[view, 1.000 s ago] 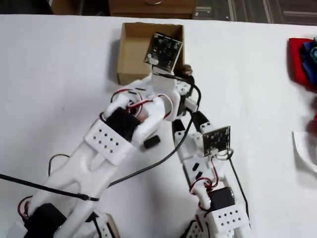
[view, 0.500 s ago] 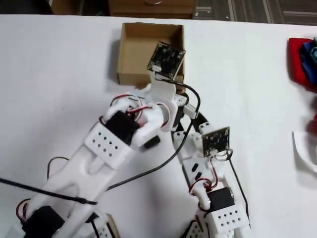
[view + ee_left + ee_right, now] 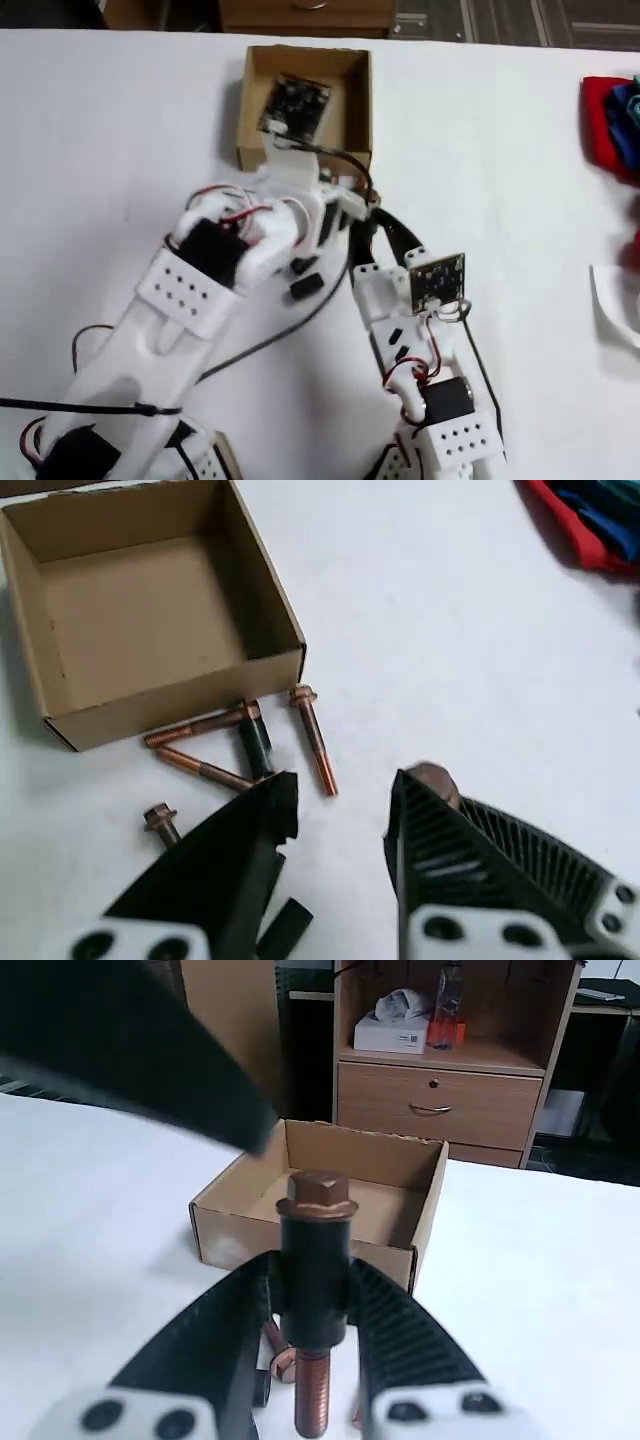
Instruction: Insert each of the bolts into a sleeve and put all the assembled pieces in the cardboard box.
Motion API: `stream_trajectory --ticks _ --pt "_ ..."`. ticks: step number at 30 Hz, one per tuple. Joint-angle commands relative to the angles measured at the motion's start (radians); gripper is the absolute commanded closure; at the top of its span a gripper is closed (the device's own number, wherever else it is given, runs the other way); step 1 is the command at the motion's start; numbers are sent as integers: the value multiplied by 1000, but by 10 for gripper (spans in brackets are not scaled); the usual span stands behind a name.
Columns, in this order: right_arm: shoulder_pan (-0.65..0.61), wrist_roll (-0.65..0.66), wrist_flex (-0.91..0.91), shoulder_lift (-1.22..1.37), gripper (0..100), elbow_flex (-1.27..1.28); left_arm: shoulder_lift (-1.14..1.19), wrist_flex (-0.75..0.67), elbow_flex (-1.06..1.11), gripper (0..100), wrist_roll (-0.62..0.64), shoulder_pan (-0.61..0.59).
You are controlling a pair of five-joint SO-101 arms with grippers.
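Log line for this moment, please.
left gripper: open, by loose bolts | right gripper: shut on sleeved bolt | cardboard box: empty

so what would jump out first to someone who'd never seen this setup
The right gripper is shut on a black sleeve with a copper bolt through it, held upright in front of the open cardboard box. Beside the box, loose bolts and another sleeve lie on the white table, with the left gripper open close by.
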Motion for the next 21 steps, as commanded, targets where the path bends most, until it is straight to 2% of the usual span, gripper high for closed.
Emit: stream_trajectory --ticks 1,2,4,8,11,16,21 --pt "13 -11 4 -5 978 11 -41 31 -133 832 -5 -84" --pt "15 -11 4 1 978 11 -41 55 -162 831 -8 -110" --pt "21 -12 39 2 978 11 -41 123 -194 831 -97 -176" --pt "27 -12 108 2 978 11 -34 253 -139 831 -431 -348" --pt "28 -12 107 2 978 8 -40 262 -10 831 -615 -502" --pt "33 -8 193 64 978 -149 -38 172 242 832 -649 -692" --pt "33 -5 262 392 978 -497 -32 -11 513 832 -652 -744"
